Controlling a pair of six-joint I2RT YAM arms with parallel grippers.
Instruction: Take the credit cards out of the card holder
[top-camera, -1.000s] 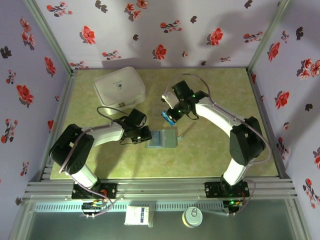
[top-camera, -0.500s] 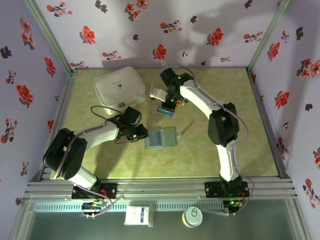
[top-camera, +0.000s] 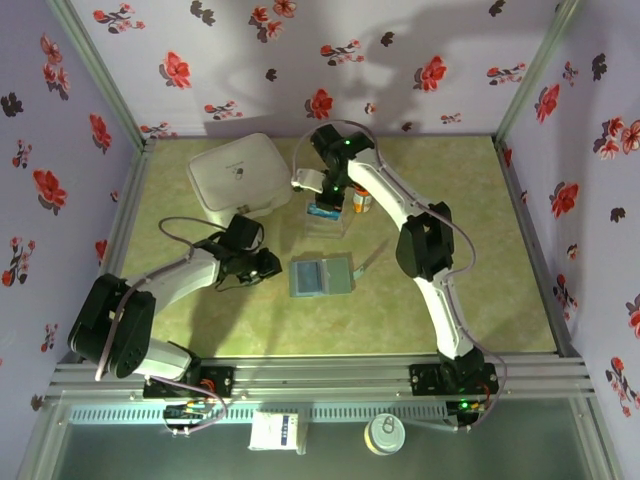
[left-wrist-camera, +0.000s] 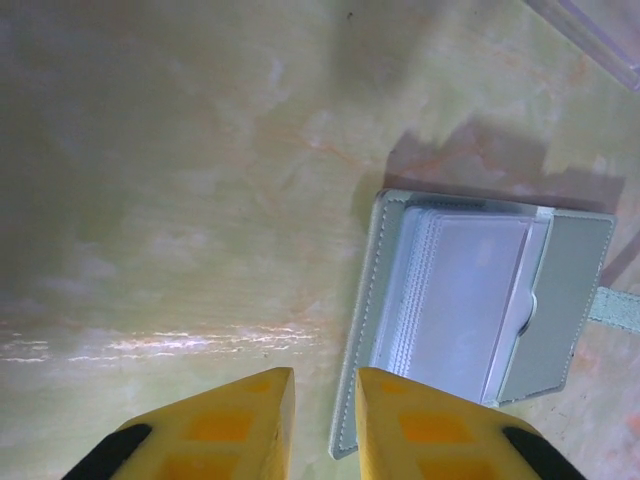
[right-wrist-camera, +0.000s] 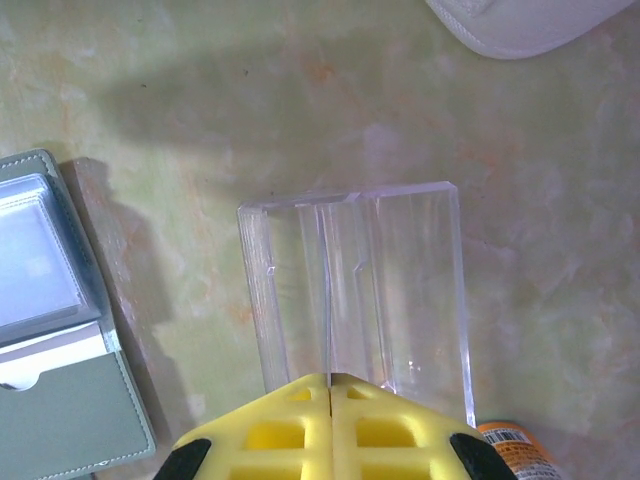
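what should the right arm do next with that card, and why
Probably open the right pincer and let the blue card drop into the clear box. The pincer is shut on the card and hangs right over the open top of the box, well away from the wallet, so letting go looks like the natural step.

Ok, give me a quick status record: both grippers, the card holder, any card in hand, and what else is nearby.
left gripper: slightly open, empty, close beside the card holder's edge; contact unclear
right gripper: shut on blue-teal card, above clear box
card holder: lying open on table, not gripped
orange-capped bottle: beside clear box
white case: far side, beyond left arm
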